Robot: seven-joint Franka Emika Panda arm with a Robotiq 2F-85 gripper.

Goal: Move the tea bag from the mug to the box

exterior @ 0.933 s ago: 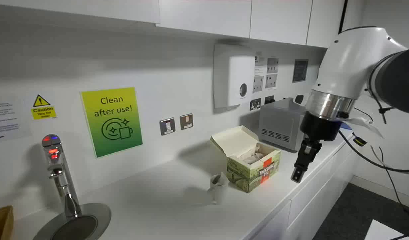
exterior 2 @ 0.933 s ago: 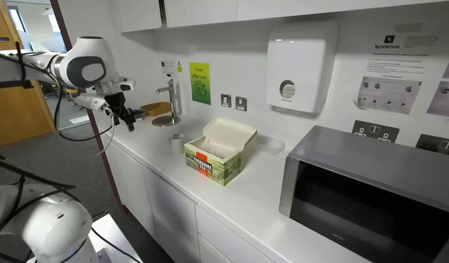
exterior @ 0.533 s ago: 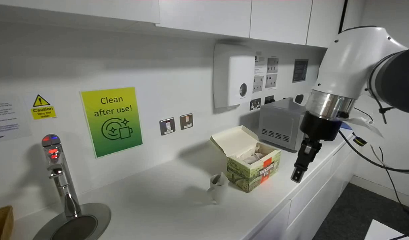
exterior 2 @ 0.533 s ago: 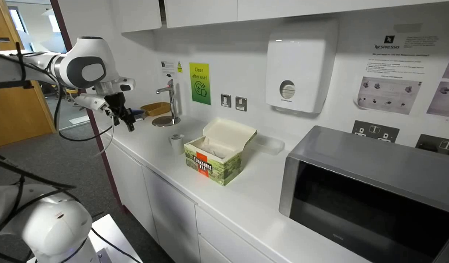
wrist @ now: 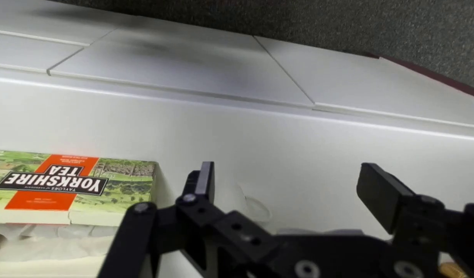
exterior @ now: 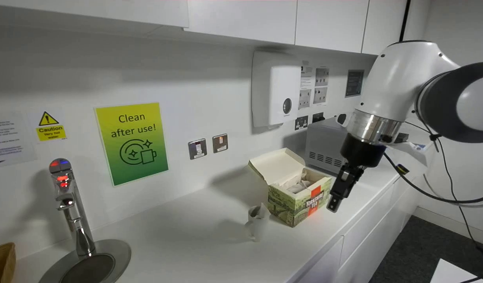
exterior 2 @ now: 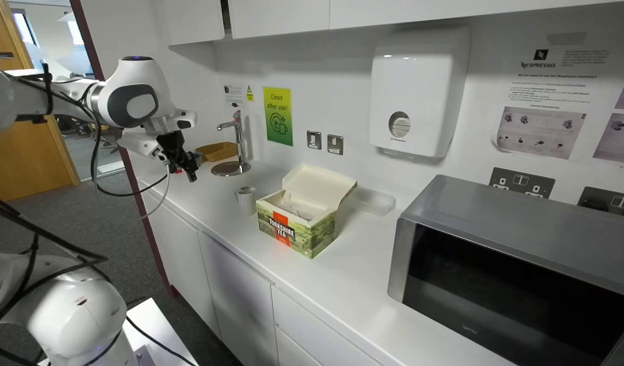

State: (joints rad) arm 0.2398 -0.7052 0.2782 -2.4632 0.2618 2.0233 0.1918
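Note:
The white mug (exterior: 257,227) stands upright on the counter, left of the box; it also shows in an exterior view (exterior 2: 247,202). A pale piece, probably the tea bag (exterior: 264,210), sticks up at its rim. The cardboard box (exterior: 296,206) has its cream lid raised and pale bags inside; it also shows in an exterior view (exterior 2: 297,231) and the wrist view (wrist: 48,200). My gripper (exterior: 333,206) hangs tilted above the counter's front side, apart from mug and box. In the wrist view my gripper (wrist: 289,166) is open and empty, with the mug (wrist: 231,195) partly behind one finger.
A grey microwave (exterior 2: 495,274) stands beyond the box. A tap (exterior: 72,212) with a round drain (exterior: 88,267) and a brown basket (exterior 2: 218,151) are at the far end. A clear tray (exterior 2: 375,201) lies behind the box. A white dispenser (exterior: 275,90) hangs on the wall.
The arm and gripper have moved inward over the counter, toward the box and mug: left in one exterior picture, right in another. The mug and box have not moved.

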